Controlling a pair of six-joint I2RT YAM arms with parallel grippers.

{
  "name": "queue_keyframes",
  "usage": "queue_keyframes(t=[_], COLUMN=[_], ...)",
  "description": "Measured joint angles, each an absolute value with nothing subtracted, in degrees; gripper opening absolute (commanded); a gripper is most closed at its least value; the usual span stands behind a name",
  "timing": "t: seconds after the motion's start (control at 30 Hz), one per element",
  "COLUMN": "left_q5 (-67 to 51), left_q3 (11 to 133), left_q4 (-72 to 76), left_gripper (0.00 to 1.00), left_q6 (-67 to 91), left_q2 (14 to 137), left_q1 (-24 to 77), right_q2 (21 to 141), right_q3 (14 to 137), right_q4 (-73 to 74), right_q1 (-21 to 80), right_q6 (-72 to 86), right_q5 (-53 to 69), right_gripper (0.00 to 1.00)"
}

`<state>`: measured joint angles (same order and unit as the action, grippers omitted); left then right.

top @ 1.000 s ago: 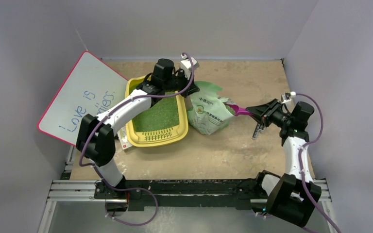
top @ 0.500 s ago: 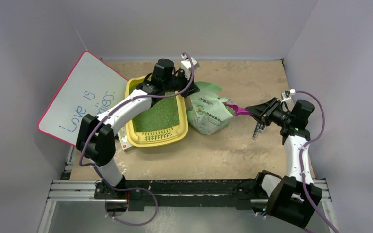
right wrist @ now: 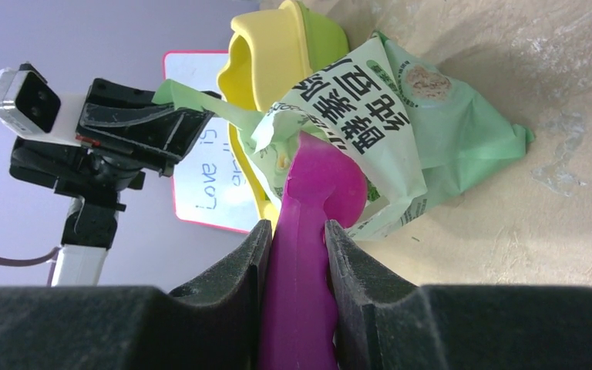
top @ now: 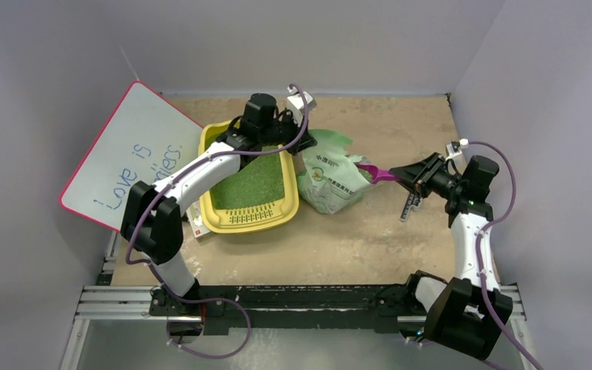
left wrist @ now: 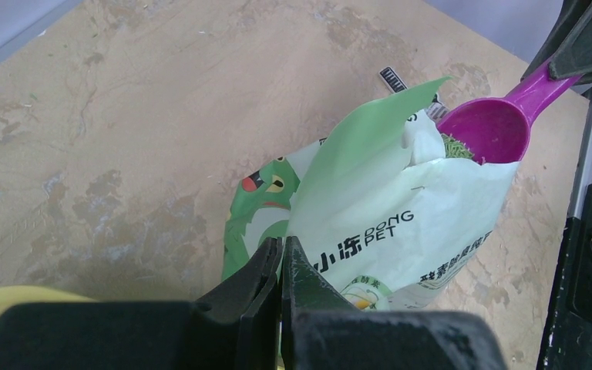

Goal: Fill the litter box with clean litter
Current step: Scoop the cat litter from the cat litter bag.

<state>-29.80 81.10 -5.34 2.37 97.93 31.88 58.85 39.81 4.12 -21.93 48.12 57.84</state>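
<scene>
Top external view: yellow box [top: 253,219] lies toward the worktop's [top: 401,123] left edge, about midway between its near and far edges. Green litter [top: 258,185] already covers the box floor. Bag [top: 331,185] stands just beside the box's right rim, near worktop centre.

Left claw [left wrist: 281,254]: jaws together, pinching the bag's top flap and holding it up. Left wrist view shows the mouth open beyond it. Right claw [right wrist: 297,231]: clamped on the handle of the purple scoop [right wrist: 325,185], handle squarely between the pads.

Scoop bowl sits in the mouth at the bag's right side. In the left wrist view the bowl looks mostly empty, with a few granules at its rim. Judged step: loading the scoop from the bag.

Notes for doing it well:
- Drive the bowl down into the litter, not along the film. The bag lip drapes against the bowl and could snag or fold in.
- Left claw should hold the flap high and taut so the mouth does not collapse.
- Roll the bowl level before lifting, then draw it out slowly, clear of the lip.
- Carry it level over the bag to the box. The left arm spans the box's far end, so tip over the near half, low, to limit scatter onto the worktop.
- Depth of litter inside the bag: cannot tell.
</scene>
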Motion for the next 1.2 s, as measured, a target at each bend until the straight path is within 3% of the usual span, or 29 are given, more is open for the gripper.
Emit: queue_keyframes(t=[0.27,0.6,1.2], left_q5=[-29.80,-29.78,-29.76], left_q3=[81.10,81.10,81.10], left_q4=[-5.34,-5.58,-5.54], left_gripper=[0.00,0.00,0.00], left_q6=[2.39,2.37,2.33], left_q2=[97.93,97.93,97.93], left_q1=[31.90,31.90,31.90], right_q2=[58.83,58.28,55.44], right_q3=[39.20,30.50,36.62], right_q4=[2.13,-10.92,1.15], right_q1=[-23.00,-26.17,-28.95], right_q6=[50.22,62.65,53.30], right_q5=[60.27,64.18,62.24], right_gripper=[0.00,0.00,0.00])
